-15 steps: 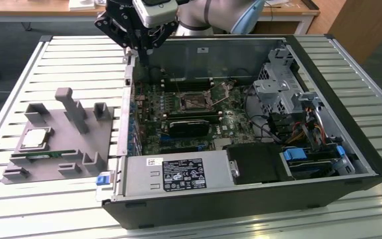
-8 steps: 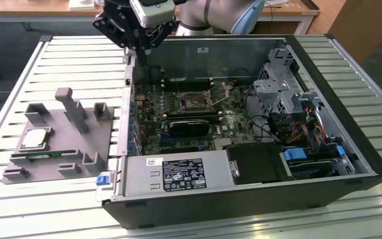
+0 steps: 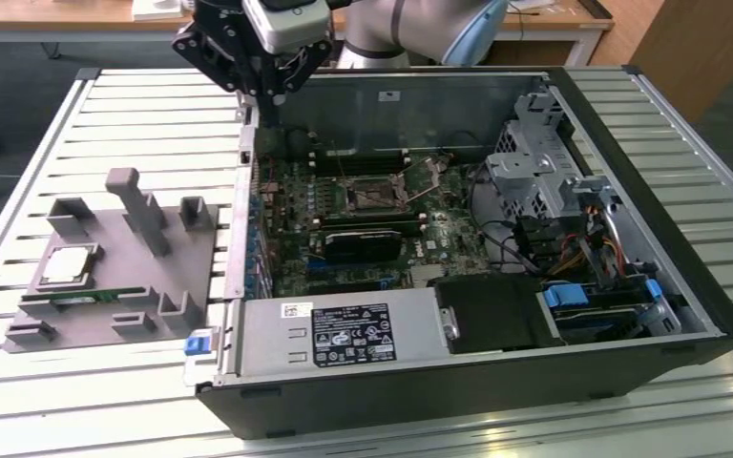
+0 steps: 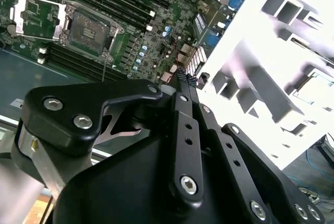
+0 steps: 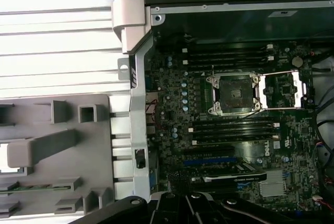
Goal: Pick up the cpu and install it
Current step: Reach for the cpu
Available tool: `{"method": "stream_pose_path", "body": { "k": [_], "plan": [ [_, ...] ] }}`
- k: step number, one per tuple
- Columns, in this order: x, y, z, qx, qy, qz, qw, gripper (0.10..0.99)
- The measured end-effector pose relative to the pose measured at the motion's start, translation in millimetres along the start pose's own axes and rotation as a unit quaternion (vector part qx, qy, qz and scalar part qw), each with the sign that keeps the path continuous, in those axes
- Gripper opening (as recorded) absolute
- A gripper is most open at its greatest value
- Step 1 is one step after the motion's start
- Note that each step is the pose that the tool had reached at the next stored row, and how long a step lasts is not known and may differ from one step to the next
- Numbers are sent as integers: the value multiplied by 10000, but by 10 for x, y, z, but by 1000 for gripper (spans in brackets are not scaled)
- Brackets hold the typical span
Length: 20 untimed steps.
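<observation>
While the cpu (image 3: 68,265) lies flat in a shallow seat of the grey tray (image 3: 131,272), outside the computer case (image 3: 494,391) on the exterior view's left, the end effector (image 3: 268,95) hangs above the case's far corner on that same side, clenched on nothing. The pickup is not yet done. The case rests on its side on the slatted tabletop (image 3: 150,114) with its panel off, so the board faces upward. Inside the case, the socket (image 5: 233,93) sits bare, its metal frame (image 5: 282,91) swung open, apparently so the chip can drop straight in. The tray's seat likely keeps the chip level for a grasp from above.
</observation>
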State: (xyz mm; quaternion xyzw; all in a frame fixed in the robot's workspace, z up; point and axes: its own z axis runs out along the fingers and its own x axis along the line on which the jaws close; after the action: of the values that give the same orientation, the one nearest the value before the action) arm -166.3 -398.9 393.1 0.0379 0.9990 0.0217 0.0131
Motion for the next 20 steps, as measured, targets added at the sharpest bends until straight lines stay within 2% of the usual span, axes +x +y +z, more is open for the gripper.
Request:
{"method": "stream_pose_path", "body": {
  "k": [20],
  "plan": [
    [94,-7,-2,0,0,0,10000,106]
  ]
}}
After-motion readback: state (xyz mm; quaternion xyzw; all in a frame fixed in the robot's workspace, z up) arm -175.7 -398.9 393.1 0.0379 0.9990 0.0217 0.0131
